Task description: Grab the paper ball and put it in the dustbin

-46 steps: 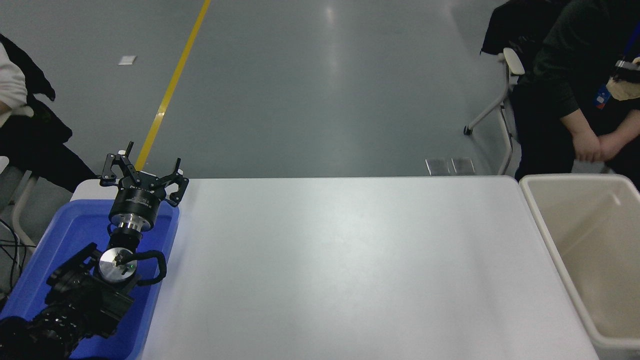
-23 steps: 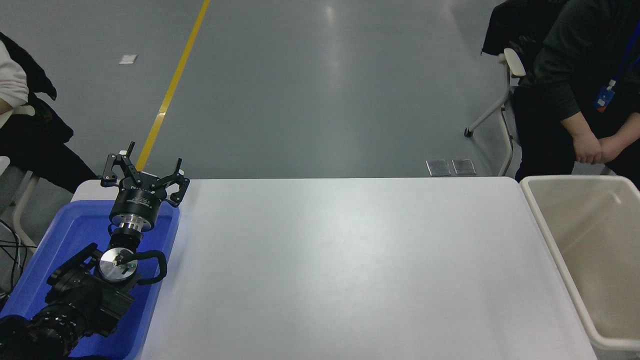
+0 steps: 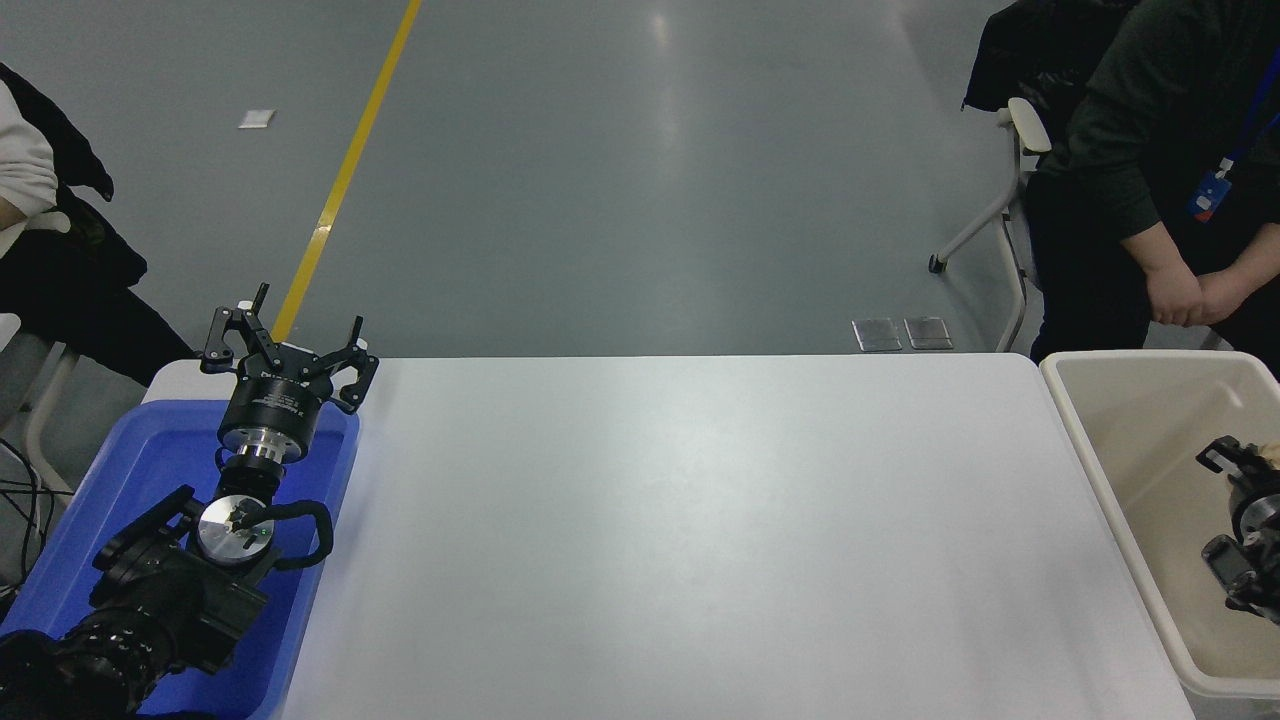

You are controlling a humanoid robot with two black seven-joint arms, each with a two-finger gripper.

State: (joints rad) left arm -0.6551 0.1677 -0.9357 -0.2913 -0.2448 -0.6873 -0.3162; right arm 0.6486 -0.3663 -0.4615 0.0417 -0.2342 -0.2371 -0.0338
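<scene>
The dustbin (image 3: pixel 1085 440), a cream-beige tub, stands at the table's right end. My right gripper (image 3: pixel 1252 456) comes in from the right edge and hangs over the inside of the dustbin. It is shut on the paper ball (image 3: pixel 1271 449), of which only a tan sliver shows at the picture's edge. My left gripper (image 3: pixel 286 336) is parked at the lower left over the far end of a blue tray, open and empty.
The blue tray (image 3: pixel 130 470) lies at the table's left end under the left arm. A person (image 3: pixel 1170 200) in dark clothes sits behind the dustbin, hands clasped. Another person (image 3: pixel 40 230) sits at the far left. A chair (image 3: pixel 1010 200) stands beyond the table.
My right gripper with the paper ball was high at the right edge a second ago, left the view, and has now come down over the dustbin. The left arm has not moved.
</scene>
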